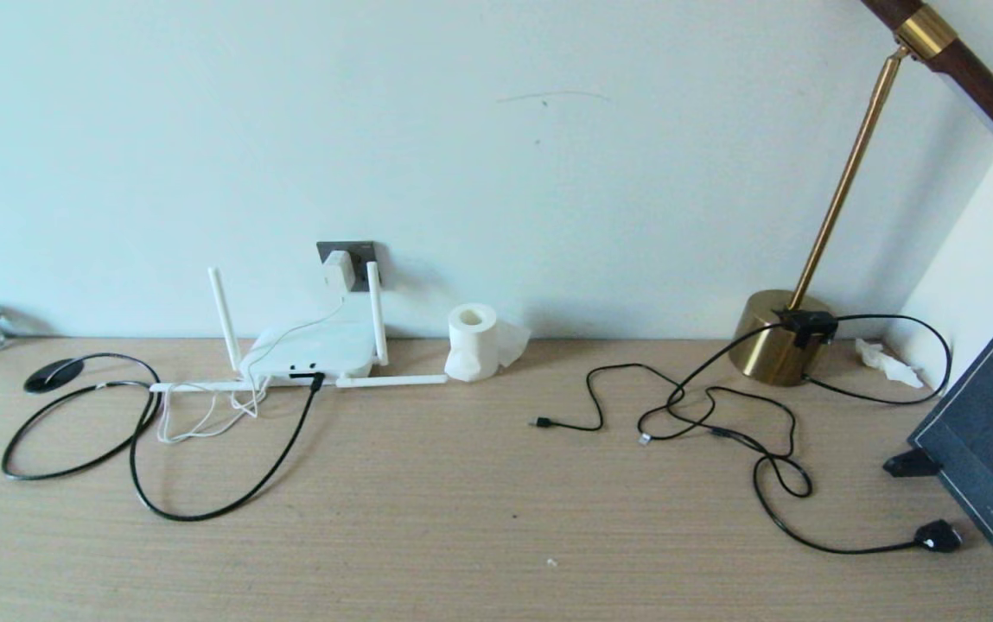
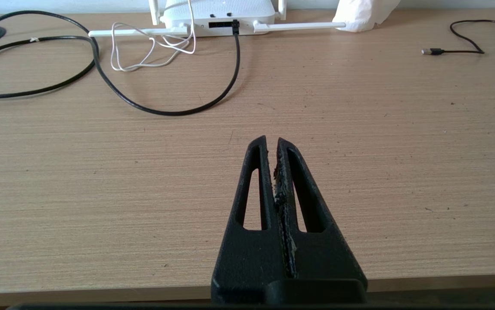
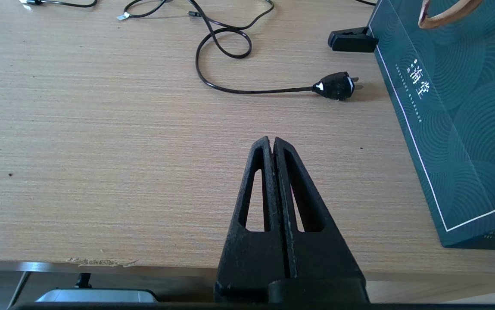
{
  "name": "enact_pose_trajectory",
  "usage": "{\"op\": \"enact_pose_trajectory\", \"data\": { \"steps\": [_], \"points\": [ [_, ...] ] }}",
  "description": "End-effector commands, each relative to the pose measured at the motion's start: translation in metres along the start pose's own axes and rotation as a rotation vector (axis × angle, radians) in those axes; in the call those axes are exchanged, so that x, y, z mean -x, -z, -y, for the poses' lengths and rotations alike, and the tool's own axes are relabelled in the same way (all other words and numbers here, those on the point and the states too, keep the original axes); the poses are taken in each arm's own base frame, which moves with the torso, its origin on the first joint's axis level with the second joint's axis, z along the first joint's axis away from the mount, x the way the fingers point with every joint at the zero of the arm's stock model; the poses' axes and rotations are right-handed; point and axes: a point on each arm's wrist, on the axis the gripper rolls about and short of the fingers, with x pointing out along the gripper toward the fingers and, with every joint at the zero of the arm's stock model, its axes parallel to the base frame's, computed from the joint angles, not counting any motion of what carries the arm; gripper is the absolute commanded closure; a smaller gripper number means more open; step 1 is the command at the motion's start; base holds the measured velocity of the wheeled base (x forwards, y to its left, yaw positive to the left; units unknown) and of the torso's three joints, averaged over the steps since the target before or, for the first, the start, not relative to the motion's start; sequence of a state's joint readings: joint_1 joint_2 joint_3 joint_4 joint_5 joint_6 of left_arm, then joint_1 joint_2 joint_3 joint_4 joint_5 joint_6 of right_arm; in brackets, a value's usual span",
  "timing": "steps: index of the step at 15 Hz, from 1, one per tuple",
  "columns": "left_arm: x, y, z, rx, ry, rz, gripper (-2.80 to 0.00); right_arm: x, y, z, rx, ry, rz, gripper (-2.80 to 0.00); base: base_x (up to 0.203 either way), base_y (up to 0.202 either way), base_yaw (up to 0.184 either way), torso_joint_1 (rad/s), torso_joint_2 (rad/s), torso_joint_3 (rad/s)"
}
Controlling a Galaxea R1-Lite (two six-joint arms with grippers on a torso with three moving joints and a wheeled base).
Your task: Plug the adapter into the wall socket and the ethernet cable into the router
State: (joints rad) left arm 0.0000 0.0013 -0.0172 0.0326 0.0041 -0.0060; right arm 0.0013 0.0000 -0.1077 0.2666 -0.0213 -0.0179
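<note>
Looking from the left of the head view, the ethernet cable (image 1: 228, 505) loops over the desk (image 1: 427, 518) and ends in the router (image 1: 310, 350), left of centre; just above it the adapter (image 1: 339, 269) sits in the wall socket (image 1: 349, 255). Both jobs look done. The left gripper (image 2: 272, 140), pressed closed and empty, hangs over the near edge; the router lies straight ahead along its fingers, making it the nearer arm. The right gripper (image 3: 269, 140) is closed too, pointing toward a black plug (image 3: 335, 85).
</note>
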Motion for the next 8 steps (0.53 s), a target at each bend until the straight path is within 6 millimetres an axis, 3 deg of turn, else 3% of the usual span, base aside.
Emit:
{"op": "enact_pose_trajectory", "data": {
  "steps": [1,8],
  "points": [
    [0.0,0.0002,0.0,0.002,-0.001,-0.002,0.0,-0.0001,0.0002,0.0,0.001,0.0,-0.004,0.0,0.0,0.0,0.0,0.0,0.0,0.0],
    [0.0,0.0002,0.0,0.0,-0.001,-0.002,0.0,-0.0001,0.0002,0.0,-0.009,0.0,-0.004,0.0,0.0,0.0,0.0,0.0,0.0,0.0]
  ]
}}
